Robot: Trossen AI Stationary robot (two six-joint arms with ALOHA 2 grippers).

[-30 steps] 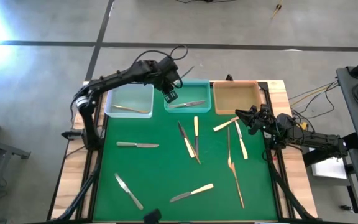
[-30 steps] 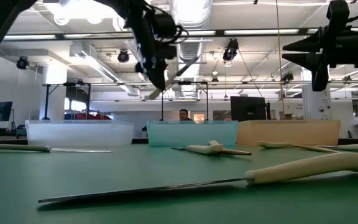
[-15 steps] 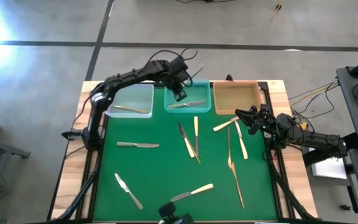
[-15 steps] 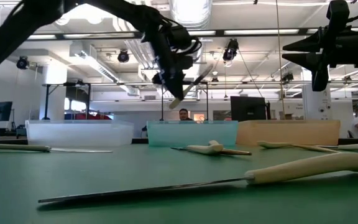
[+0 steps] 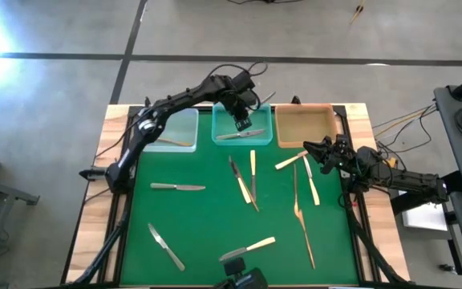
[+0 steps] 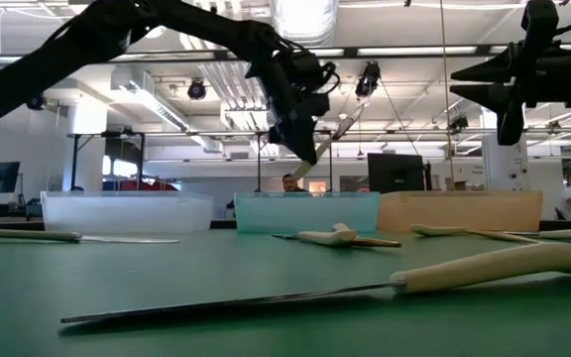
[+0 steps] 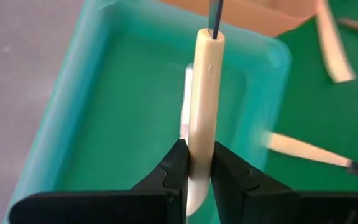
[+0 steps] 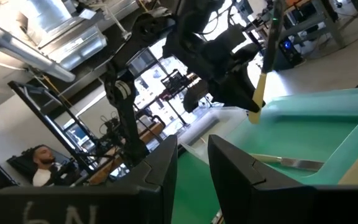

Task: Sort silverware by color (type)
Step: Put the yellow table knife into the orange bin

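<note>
Currently the left gripper (image 5: 242, 122) hangs over the teal bin (image 5: 218, 138) at twelve o'clock on the bench, jaws clenched on a cream-handled knife (image 7: 204, 106), gripped low on the handle with the blade pointing away. One silver knife (image 5: 242, 134) already lies in that bin. Judgement: the held knife is light, stiff and smooth; the rounded handle could swivel between the jaws, so a mid-handle hold suits better. Remaining silverware lies scattered on the green mat (image 5: 199, 217). The right gripper (image 5: 314, 152) waits at three o'clock, jaws slightly parted and holding nothing.
</note>
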